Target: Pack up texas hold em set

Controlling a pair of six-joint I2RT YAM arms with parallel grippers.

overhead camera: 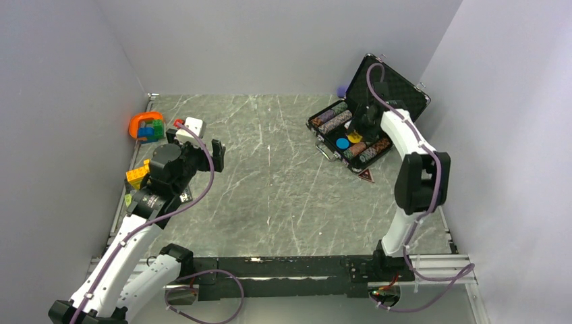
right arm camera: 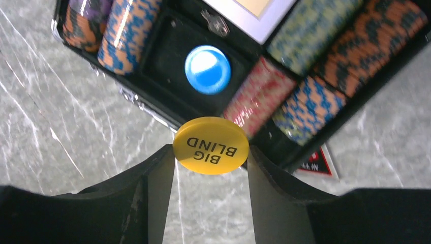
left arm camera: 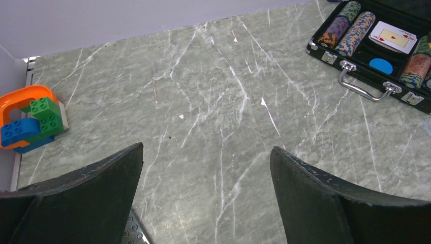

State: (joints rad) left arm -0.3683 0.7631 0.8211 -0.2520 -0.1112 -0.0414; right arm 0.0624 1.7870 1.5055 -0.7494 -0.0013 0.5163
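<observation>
The right wrist view cuts off the briefcase point(right arm camera: 147, 99) at top and right, and the card deck point(right arm camera: 249, 12) shows only as a pale corner at the top edge. A red-and-black card point(right arm camera: 317, 162) is half hidden beneath the case's corner, right of the right claw point(right arm camera: 211, 152). That claw is clamped on the yellow disc point(right arm camera: 211, 145), lettered BIG BLIND, at the case's near rim. The blue disc point(right arm camera: 207, 69) lies just beyond it, with chip stacks point(right arm camera: 259, 94) beside. The left claw point(left arm camera: 206, 150) gapes wide, empty, above the bench point(left arm camera: 213, 101), the case far off to its right.
</observation>
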